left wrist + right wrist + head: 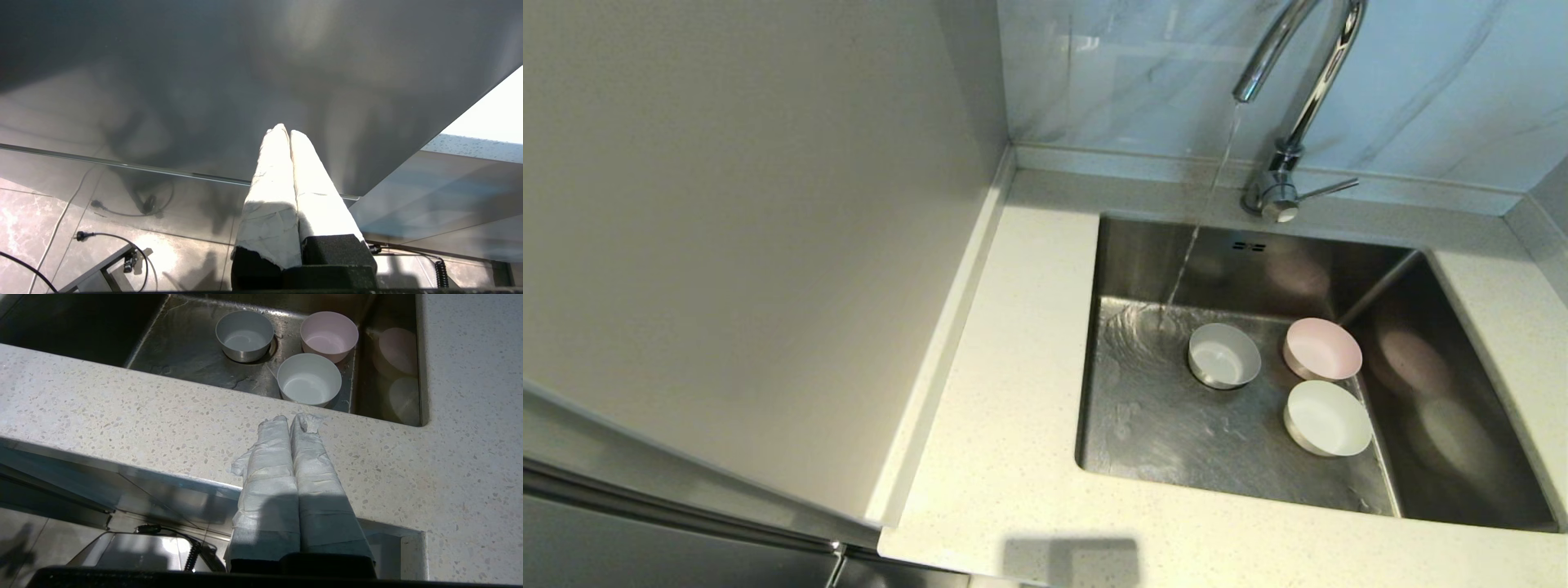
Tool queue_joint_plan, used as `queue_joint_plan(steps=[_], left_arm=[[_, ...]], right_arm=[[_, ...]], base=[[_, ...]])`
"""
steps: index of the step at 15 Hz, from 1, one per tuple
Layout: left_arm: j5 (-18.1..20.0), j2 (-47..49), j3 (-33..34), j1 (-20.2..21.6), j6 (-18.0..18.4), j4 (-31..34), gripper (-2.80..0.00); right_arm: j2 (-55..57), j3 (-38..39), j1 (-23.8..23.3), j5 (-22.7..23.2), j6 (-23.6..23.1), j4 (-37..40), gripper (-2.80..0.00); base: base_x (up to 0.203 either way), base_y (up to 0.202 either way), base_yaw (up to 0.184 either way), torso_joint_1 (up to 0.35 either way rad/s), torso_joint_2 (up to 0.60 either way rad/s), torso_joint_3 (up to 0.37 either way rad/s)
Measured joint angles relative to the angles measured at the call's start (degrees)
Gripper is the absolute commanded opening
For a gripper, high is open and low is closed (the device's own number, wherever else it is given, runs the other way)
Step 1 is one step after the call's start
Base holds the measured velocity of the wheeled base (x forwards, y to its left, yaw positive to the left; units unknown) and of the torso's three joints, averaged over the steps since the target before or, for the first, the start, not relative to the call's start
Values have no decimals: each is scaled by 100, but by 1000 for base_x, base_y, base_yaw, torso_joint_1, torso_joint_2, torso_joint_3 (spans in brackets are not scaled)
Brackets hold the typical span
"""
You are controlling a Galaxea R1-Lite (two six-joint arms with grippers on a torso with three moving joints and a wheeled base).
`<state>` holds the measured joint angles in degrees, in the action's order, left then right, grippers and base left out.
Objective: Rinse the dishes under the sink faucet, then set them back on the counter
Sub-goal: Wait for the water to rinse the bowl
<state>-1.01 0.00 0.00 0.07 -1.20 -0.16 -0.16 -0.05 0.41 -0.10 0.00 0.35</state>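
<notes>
counter (1013, 392) speckled | sink (1143, 408) wet | left hand (286, 132) clenched | right hand (291, 420) clenched

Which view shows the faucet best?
The head view: the faucet shows from base lever nearly to its arch, with water running from the spout into the sink. The right wrist view shows only the sink floor and bowls, no faucet. The left wrist view shows none of it.

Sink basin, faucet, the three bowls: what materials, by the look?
Sink: brushed stainless steel, dull streaky reflections. Faucet: polished chrome, mirror-bright. Pink bowl, white bowl, grey-white bowl: smooth matte insides, likely ceramic or melamine; the grey-white one's outer wall looks metallic.
</notes>
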Motion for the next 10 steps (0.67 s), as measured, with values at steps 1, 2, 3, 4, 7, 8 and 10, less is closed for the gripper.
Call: queue_joint_plan(steps=[1,2,3,4,7,8,10], left_arm=[[-2,0,0,0,-1,1,-280],[-2,0,0,0,-1,-2,-280],[-1,0,0,0,2,0,-280],[-2,0,0,0,-1,0,-280],[0,0,0,0,2,0,-280],[-2,0,0,0,2,2,-280],[2,0,0,0,-1,2,-280]], right_arm=[[2,0,0,0,0,0,-280],[2,0,0,0,0,-2,-280],[2,0,0,0,0,0,-280],[2,0,0,0,0,0,-280],[5,2,0,0,2,-2,-280],[5,2,0,0,5,-2,-280],[5,2,0,4,5,-2,-280]], base=[[0,0,0,0,0,0],[0,0,0,0,0,0],[0,0,0,0,0,0],[0,0,0,0,0,0],[0,0,0,0,0,0],[0,0,0,0,0,0],[0,0,0,0,0,0]])
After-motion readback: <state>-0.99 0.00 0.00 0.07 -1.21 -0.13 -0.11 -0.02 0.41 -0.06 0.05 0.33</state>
